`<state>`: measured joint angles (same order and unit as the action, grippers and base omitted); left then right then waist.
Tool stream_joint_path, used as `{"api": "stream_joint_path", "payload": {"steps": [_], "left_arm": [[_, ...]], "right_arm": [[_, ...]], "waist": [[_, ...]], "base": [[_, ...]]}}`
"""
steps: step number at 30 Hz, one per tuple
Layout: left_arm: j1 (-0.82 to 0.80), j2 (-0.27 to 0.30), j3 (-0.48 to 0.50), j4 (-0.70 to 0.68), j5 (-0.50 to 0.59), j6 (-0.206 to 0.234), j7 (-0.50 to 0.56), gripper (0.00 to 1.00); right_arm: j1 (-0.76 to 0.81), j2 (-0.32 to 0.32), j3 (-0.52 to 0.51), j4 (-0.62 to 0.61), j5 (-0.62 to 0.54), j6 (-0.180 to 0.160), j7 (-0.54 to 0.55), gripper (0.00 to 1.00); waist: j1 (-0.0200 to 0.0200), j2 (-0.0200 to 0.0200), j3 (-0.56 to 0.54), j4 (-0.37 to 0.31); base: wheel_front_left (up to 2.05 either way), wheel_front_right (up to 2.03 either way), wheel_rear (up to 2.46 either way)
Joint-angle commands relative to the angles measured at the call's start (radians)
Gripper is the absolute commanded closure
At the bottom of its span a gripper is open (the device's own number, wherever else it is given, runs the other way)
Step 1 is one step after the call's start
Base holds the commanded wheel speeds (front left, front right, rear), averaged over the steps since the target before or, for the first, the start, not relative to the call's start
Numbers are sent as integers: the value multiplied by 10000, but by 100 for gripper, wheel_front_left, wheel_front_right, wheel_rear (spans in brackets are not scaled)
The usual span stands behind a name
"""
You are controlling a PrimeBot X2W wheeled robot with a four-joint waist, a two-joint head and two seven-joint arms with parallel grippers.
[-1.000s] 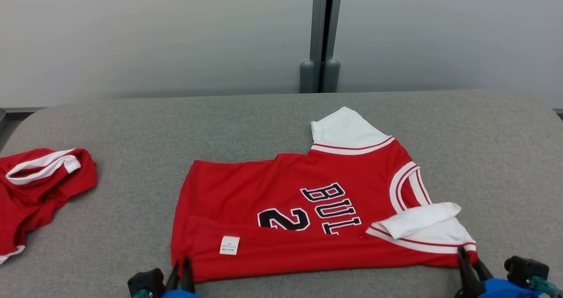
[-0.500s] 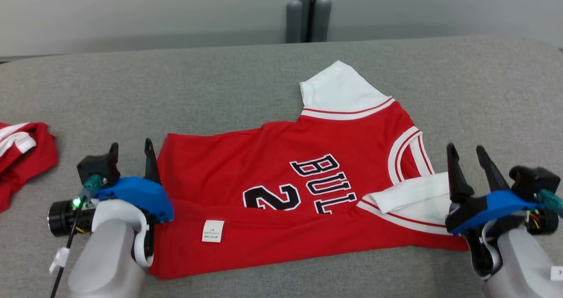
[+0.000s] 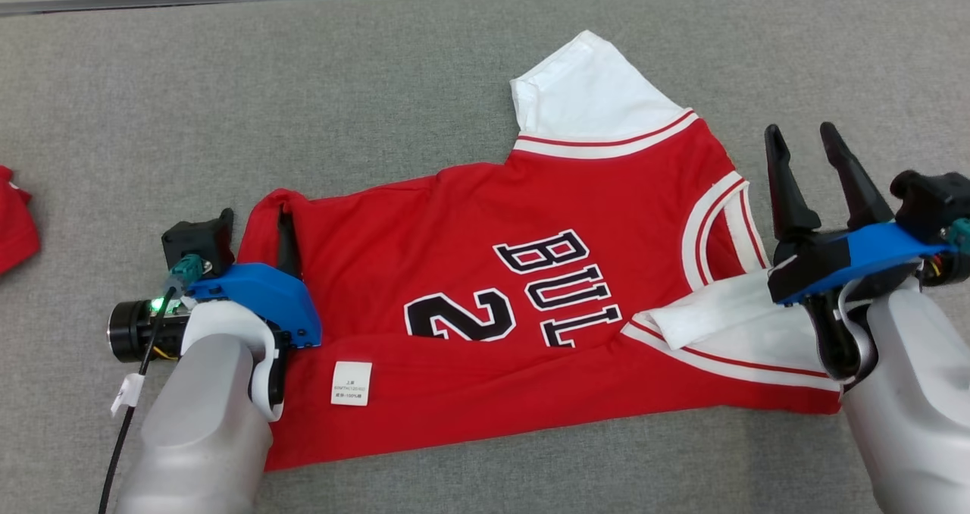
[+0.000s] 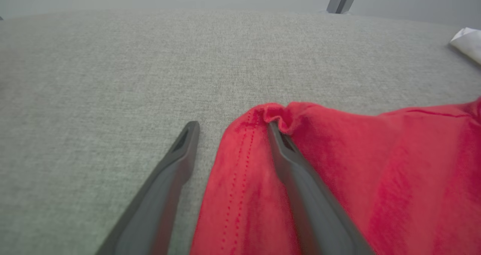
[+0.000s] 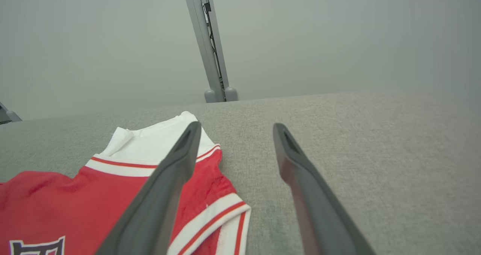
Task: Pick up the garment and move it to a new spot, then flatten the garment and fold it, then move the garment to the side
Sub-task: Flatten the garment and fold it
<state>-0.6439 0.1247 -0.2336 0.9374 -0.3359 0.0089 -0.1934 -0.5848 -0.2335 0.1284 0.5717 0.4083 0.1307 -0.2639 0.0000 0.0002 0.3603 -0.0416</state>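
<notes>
The garment (image 3: 455,256), a red jersey with white sleeves and black lettering, lies flat on the grey table (image 3: 227,82), its near edge folded over as a strip. My left gripper (image 3: 256,222) is open at the jersey's left corner. In the left wrist view the left gripper (image 4: 232,129) has one finger on bare table and the other tucked under the bunched red hem of the garment (image 4: 375,172). My right gripper (image 3: 799,139) is open and empty, raised above the table beside the neckline. In the right wrist view the right gripper (image 5: 236,129) has the garment (image 5: 56,195) to its left.
A second red garment (image 3: 11,211) lies at the table's far left edge. A grey wall with a vertical post (image 5: 210,40) stands behind the table. Bare grey table surrounds the jersey at the back and right.
Both grippers have opened and let go of the jersey's near edge, then moved forward along its left and right sides. The head camera has tilted down.
</notes>
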Motion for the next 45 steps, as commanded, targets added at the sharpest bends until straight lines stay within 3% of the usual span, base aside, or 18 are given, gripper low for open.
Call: {"api": "stream_joint_path", "payload": {"steps": [1,5,7,14,18,28,33,34,36,37,39,45], "left_arm": [[-96,-54,-38,202,6,20,-21,0],[-366,-196,-302,724,172,72,-44,2],[-569,-323,-461,930,243,-42,-44,100],[-1211,-684,-1066,1363,177,-295,-170,100],[-1351,-664,-1516,827,-270,-247,-518,100],[-807,-739,-3583,-2077,-1841,874,-723,100],[-771,-746,-4109,-2653,-2194,1182,-727,100],[-755,-745,-4160,-2747,-2273,1253,-727,100],[-775,-740,-4268,-2853,-2345,1351,-727,100],[-791,-741,-4298,-2900,-2373,1409,-728,100],[-829,-742,-4316,-2939,-2433,1478,-729,100],[-1025,-740,-3663,-3183,-2050,1764,-728,100]], "right_arm": [[-321,-112,120,60,31,1,-2,0],[-1187,-442,744,617,-55,1,35,0],[-1844,-605,1033,1064,-84,1,247,0],[-3933,-1181,1844,2836,-321,1,1307,0],[-4692,-1420,2202,3753,-317,1,1875,0],[-5689,-2358,2869,5470,-126,1,3170,0],[-5720,-2472,3121,5781,161,3,3689,0],[-5684,-2447,3205,5826,273,6,3839,3],[-5619,-2447,3420,5833,358,15,3977,95],[-5585,-2460,3497,5831,408,15,3962,100],[-5684,-2634,3560,5829,377,3,3672,100],[-6499,-2787,3103,5994,36,-2,1460,100]], "waist": [[0,-2,94,100],[0,-2,348,332],[0,-2,510,496],[0,-2,1061,1397],[0,-2,1276,2050],[0,-2,1636,3686],[0,-2,1743,4023],[0,-2,1753,4048],[0,-2,1769,4062],[0,-2,1759,4044],[0,-2,1742,3978],[0,-2,1624,3596]], "base": [[0,0,0],[0,0,0],[0,0,0],[0,0,0],[0,0,0],[0,0,0],[0,0,0],[0,0,0],[0,0,0],[0,0,0],[0,0,0],[0,0,0]]}}
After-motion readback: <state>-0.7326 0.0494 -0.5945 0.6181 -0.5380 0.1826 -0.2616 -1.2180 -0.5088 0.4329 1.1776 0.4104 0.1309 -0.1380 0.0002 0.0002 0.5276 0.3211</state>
